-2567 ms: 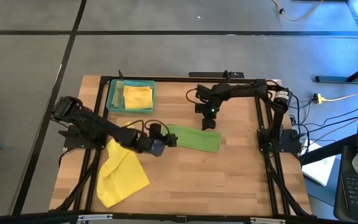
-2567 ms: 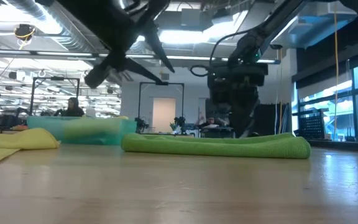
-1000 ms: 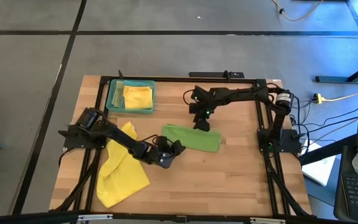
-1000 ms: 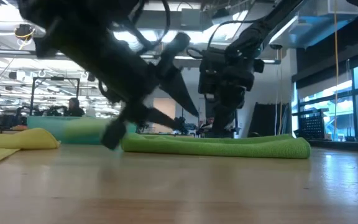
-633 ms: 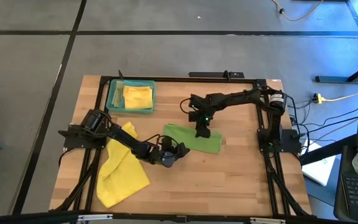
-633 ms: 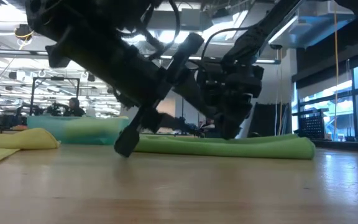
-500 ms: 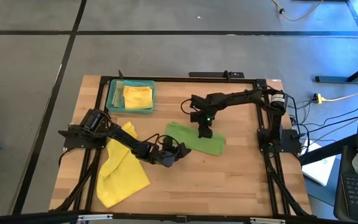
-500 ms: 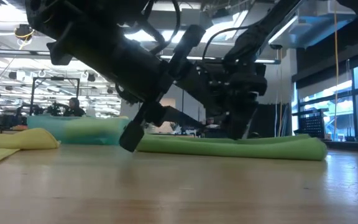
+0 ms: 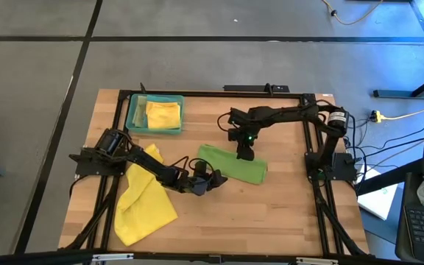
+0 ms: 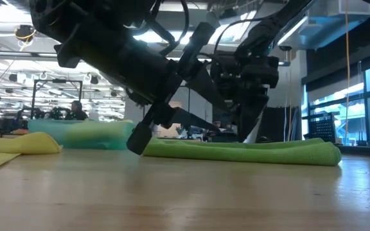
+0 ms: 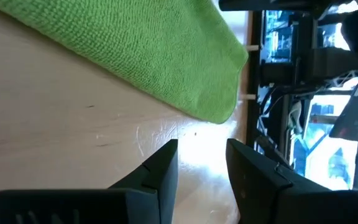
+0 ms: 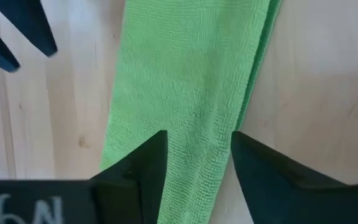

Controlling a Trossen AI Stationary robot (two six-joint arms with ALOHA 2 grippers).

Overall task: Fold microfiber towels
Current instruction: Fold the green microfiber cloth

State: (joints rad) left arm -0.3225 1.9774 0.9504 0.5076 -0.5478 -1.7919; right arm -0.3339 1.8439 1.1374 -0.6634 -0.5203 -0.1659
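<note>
A bright green towel (image 9: pixel 232 166), folded into a long strip, lies flat on the table's middle; it also shows in the low view (image 10: pixel 236 151). My right gripper (image 9: pixel 243 154) stands open on its far long edge at about mid-length, with flat cloth (image 12: pixel 185 81) showing between the fingers. My left gripper (image 9: pixel 212 179) hovers open and low by the strip's near left end (image 11: pixel 222 106), holding nothing. A yellow towel (image 9: pixel 144 199) lies spread at the near left. Another yellow towel (image 9: pixel 163 113) rests in the tray. My right gripper comes down on the green towel from above, slanting. Its open fingers (image 12: pixel 142 162) stand on the strip's top beside one long edge (image 12: pixel 241 118). The cloth between them lies flat, not gathered. The fingertips hide the touch itself, and the towel stays flat on the table.
A translucent teal tray (image 9: pixel 132 118) stands at the far left. A black frame rail (image 9: pixel 306 140) runs around the table. Bare wood (image 9: pixel 271 213) lies open at the near right.
My right gripper has only turned and shifted a little at the green towel. The towel has slid a little toward the table's right edge and still lies flat. My left gripper has rolled slightly beside the towel's near left end.
</note>
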